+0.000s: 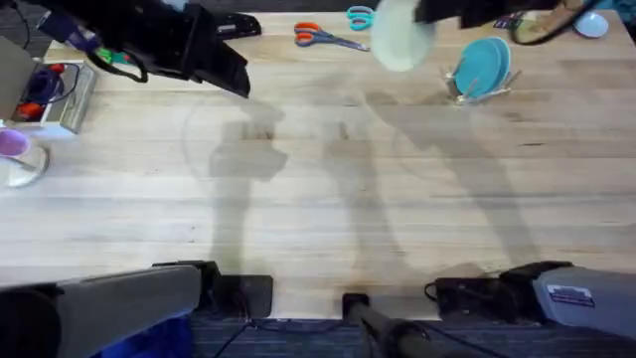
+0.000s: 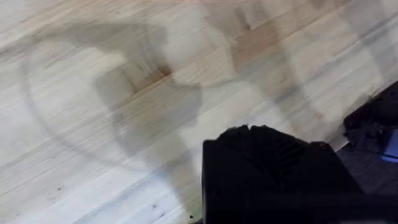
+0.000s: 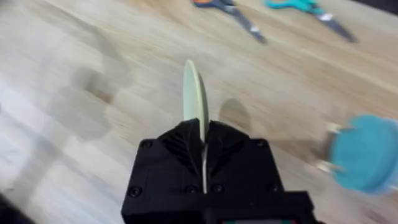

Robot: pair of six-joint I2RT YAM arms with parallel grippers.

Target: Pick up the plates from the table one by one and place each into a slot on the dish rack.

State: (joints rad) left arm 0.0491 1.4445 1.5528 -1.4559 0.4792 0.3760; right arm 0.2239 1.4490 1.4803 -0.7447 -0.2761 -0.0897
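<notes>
the left gripper [image 1: 234, 75] hangs in the air at about 10 o'clock over the table [image 1: 318, 199]. its fingers are together. orange scissors [image 1: 323, 38] and teal scissors [image 1: 360, 17] lie at 12 o'clock. the pale yellow plate [image 1: 402, 40] is up off the table near 1 o'clock. the right gripper [image 3: 202, 134] pinches this plate by its edge and holds it on its side. just beside it, the light blue plate [image 1: 484, 68] stands in the dish rack [image 1: 475, 91] at 1 o'clock.
</notes>
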